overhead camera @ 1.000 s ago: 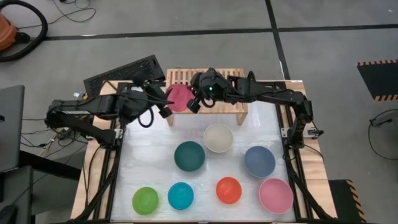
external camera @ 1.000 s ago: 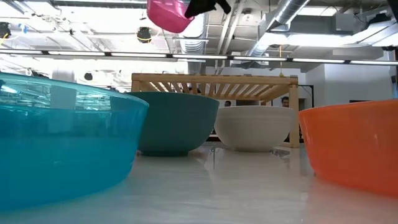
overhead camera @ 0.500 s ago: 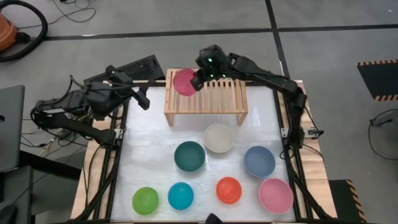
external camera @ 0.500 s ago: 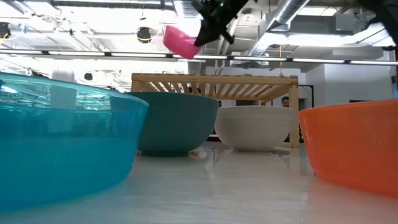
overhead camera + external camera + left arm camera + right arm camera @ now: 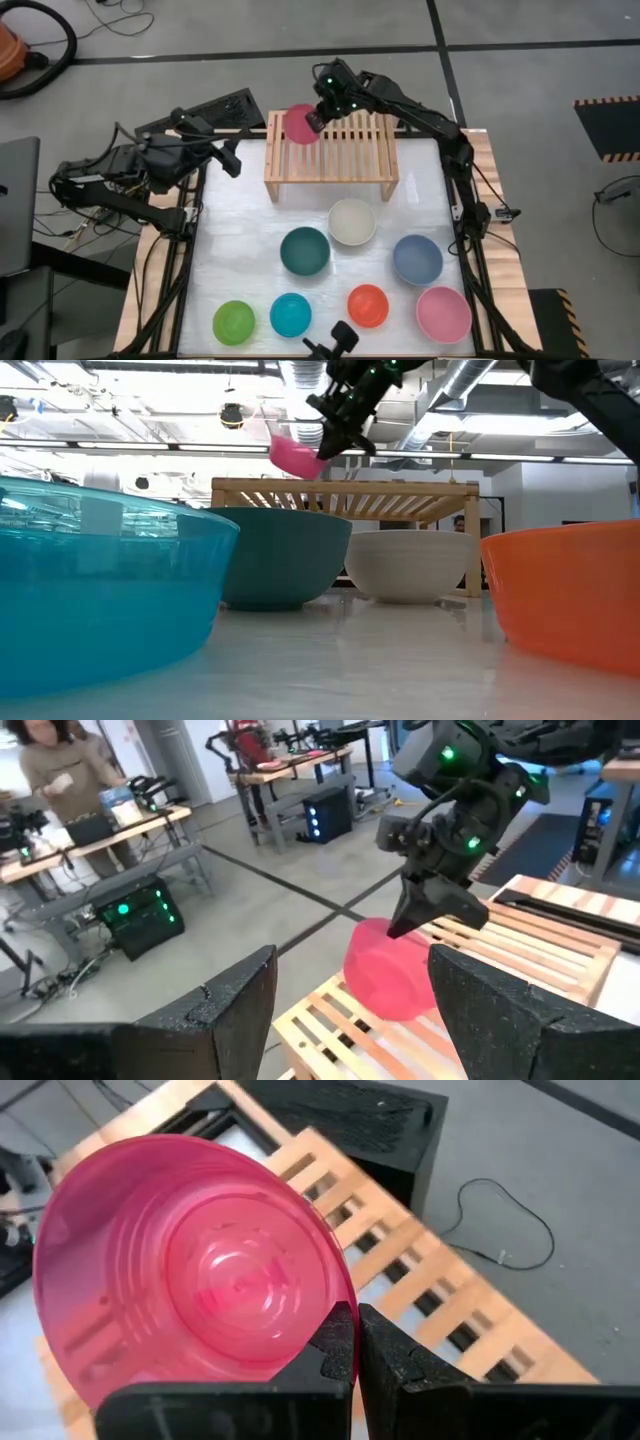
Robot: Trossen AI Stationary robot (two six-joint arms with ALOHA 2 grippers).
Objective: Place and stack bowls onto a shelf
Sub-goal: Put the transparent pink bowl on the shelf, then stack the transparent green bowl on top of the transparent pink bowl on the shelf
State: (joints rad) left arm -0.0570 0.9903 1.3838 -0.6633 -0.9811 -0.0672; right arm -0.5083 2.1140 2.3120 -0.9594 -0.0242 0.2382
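- Since half a second ago the right gripper [image 5: 314,118], pinching the magenta bowl [image 5: 299,124] by its rim, has sunk closer to the shelf [image 5: 345,150]; release looks near.
- The bowl hangs tilted just over the slats' far-left corner.
- The left gripper [image 5: 350,1010] waits, fingers spread, well aside.
- The cream bowl [image 5: 351,221] and teal bowl [image 5: 305,250] sit nearer the camera, nothing blocking.

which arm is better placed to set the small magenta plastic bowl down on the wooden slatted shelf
The right. Its gripper is shut on the rim of the small magenta plastic bowl, holding it tilted above the left end of the light-wood slatted shelf. The left gripper is open, empty and left of the shelf.
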